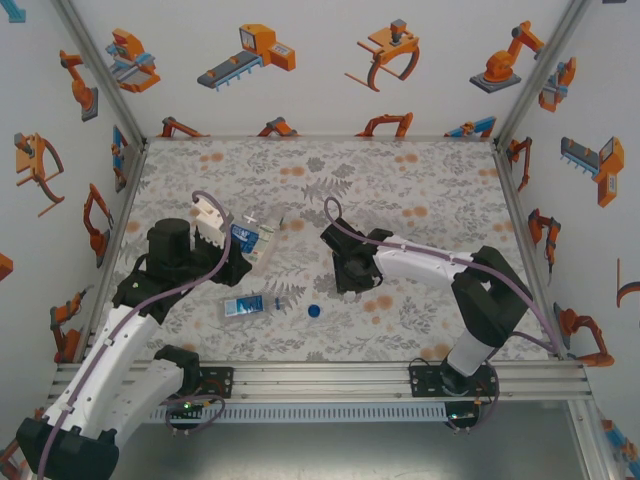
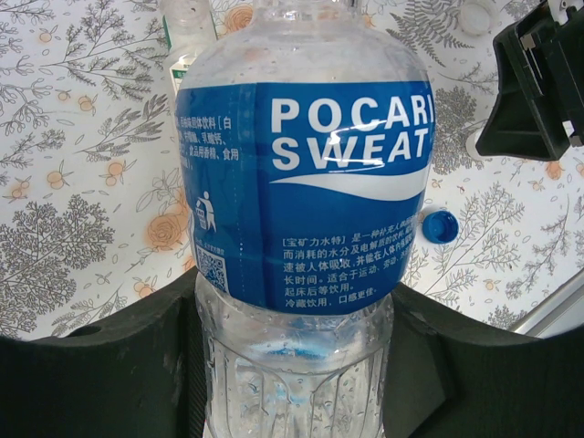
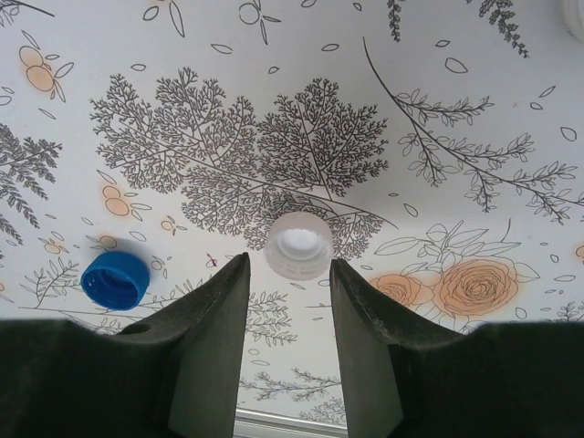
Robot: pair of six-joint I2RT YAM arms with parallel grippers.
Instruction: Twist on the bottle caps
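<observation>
My left gripper is shut on a clear bottle with a blue label, clamped low on its body between both fingers. Behind it lies a slimmer bottle with a white-and-green label. Another blue-labelled bottle lies on its side near the front. My right gripper hangs open just over the table. A white cap rests on the cloth at its fingertips, ungripped. A blue cap lies to the left of it.
The floral tablecloth covers the whole work surface, bounded by white walls and an aluminium rail at the near edge. The back and right parts of the cloth hold no objects.
</observation>
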